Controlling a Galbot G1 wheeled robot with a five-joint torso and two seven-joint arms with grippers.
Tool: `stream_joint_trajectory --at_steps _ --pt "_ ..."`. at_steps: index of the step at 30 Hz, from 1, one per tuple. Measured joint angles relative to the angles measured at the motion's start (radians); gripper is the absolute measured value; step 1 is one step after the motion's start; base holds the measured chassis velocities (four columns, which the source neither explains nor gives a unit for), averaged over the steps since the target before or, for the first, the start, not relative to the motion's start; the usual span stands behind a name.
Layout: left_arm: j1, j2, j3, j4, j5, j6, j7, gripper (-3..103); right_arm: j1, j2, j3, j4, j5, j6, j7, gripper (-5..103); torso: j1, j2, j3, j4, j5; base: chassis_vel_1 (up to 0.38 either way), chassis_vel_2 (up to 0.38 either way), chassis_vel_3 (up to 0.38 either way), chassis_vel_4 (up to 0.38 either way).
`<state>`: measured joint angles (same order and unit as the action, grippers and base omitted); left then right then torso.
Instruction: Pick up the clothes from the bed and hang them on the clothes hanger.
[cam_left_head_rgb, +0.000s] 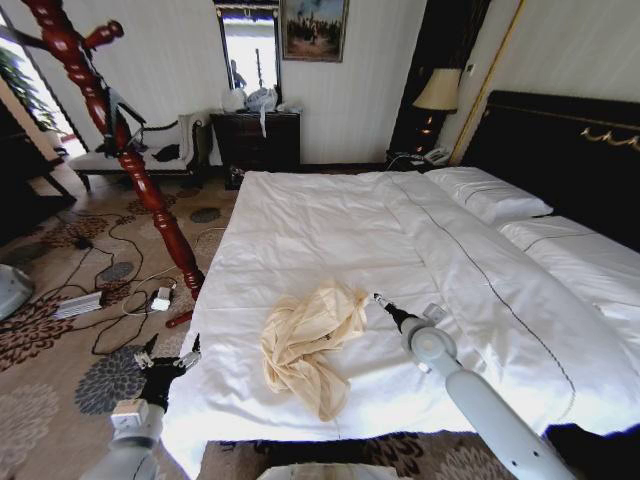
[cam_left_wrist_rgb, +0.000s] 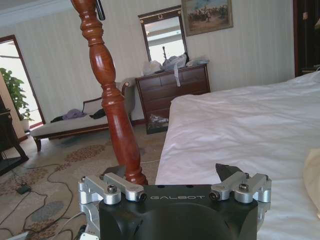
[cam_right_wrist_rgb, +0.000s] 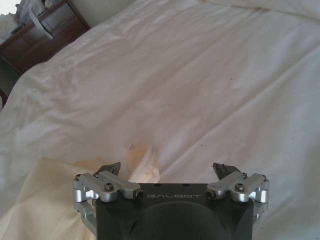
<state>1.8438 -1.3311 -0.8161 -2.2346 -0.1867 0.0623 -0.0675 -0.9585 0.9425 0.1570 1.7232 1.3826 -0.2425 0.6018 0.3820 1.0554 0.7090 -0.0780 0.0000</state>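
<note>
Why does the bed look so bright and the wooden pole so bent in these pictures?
Head view: a wide lens bows the coat stand and walls; daylight from the doorway washes the bed. Left wrist view: the stand looks straight, with glossy highlights. Right wrist view: the duvet looks a dull greyish-pink, and the shirt by the right tool looks soft.

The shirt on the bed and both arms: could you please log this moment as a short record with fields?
shirt: cream-yellow shirt, crumpled on the duvet near the foot of the bed, not held
right gripper: right gripper just beside the shirt's edge, jaws open, empty
left gripper: left gripper off the bed's corner above the carpet, jaws open, empty
coat stand: red-brown coat stand on the carpet at the bed's left, bare of the shirt
</note>
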Motion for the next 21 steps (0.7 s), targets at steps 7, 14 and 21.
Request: stream_joint_trajectory --at_steps 7,14,21 --pt "0.004 -0.001 -0.009 -0.005 0.005 0.002 -0.005 100 0.07 0.033 -0.057 -0.058 -0.014 -0.027 0.012 100 0.0 0.0 0.0 0.0001 0.0 0.0 0.0 0.0 0.0" --pt "0.001 -0.02 -0.005 0.002 0.014 0.003 -0.006 100 0.093 0.037 -0.085 -0.081 -0.03 -0.028 0.012 89 0.0 0.0 0.0 0.0001 0.0 0.0 0.0 0.0 0.0" --pt "-0.004 -0.026 -0.004 0.005 0.017 0.003 -0.01 100 0.102 0.031 -0.1 -0.089 -0.051 -0.031 0.024 62 0.0 0.0 0.0 0.0001 0.0 0.0 0.0 0.0 0.0"
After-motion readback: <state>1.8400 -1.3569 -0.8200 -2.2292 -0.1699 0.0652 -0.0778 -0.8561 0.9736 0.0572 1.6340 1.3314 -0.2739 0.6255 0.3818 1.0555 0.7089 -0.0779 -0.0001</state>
